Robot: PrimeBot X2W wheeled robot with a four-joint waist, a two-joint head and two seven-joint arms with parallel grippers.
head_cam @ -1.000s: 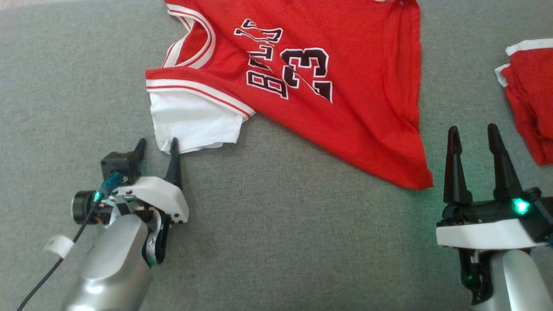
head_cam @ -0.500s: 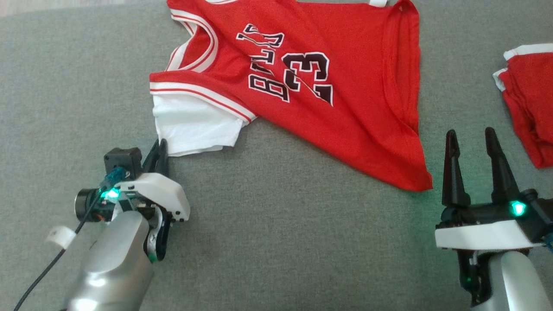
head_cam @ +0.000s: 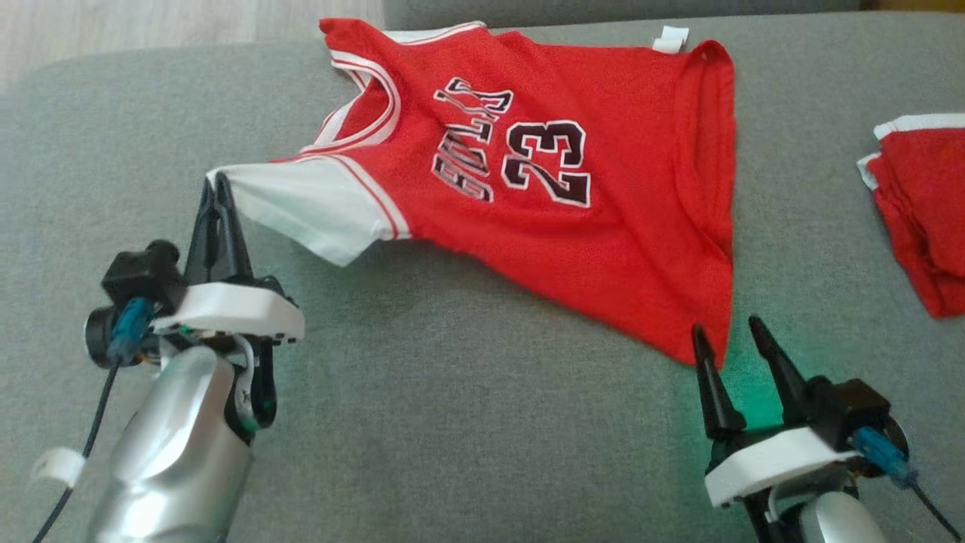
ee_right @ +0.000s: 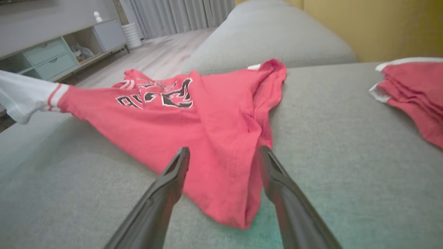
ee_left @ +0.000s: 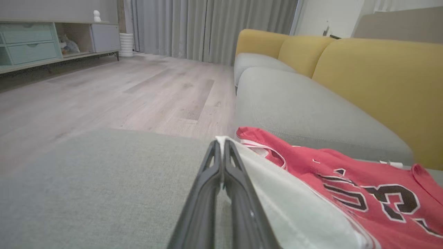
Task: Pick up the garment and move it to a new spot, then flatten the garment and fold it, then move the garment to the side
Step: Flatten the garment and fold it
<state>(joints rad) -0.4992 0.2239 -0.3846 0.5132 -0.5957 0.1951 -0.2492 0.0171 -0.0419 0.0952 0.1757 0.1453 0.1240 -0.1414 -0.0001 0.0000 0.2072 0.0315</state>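
Two grippers on this one, going left to right. The left gripper [head_cam: 219,181] has its long dark tapered fingers pinched tight together on the end of the white sleeve [head_cam: 301,207]. That's plain smooth cloth with a red and white striped band where it joins the body, and the sleeve end hangs up off the seat instead of lying flat. In the left wrist view the closed fingers [ee_left: 207,180] meet right at the sleeve's edge.

The jersey [head_cam: 588,249] itself is red, with a fine mesh look. It's spread loosely across the grey sofa cushion [head_cam: 467,422], which has a coarse woven texture. White and red piping runs round the V neck. The number 23 is in black with a white outline. The word beside it is rumpled and lying at an angle, probably BULLS, but I can't read it cleanly. A small white tag [head_cam: 670,38] sticks out at the far hem.

The right gripper [head_cam: 725,326] sits low at the jersey's near pointed corner, jaws wide apart, one finger on each side of the corner and not closed on it.

Far right there's a folded red garment [head_cam: 920,211] with white trim, well apart from the jersey. The left wrist view also catches a rounded mustard-yellow backrest [ee_left: 380,76] and a pale wood plank floor [ee_left: 104,93].
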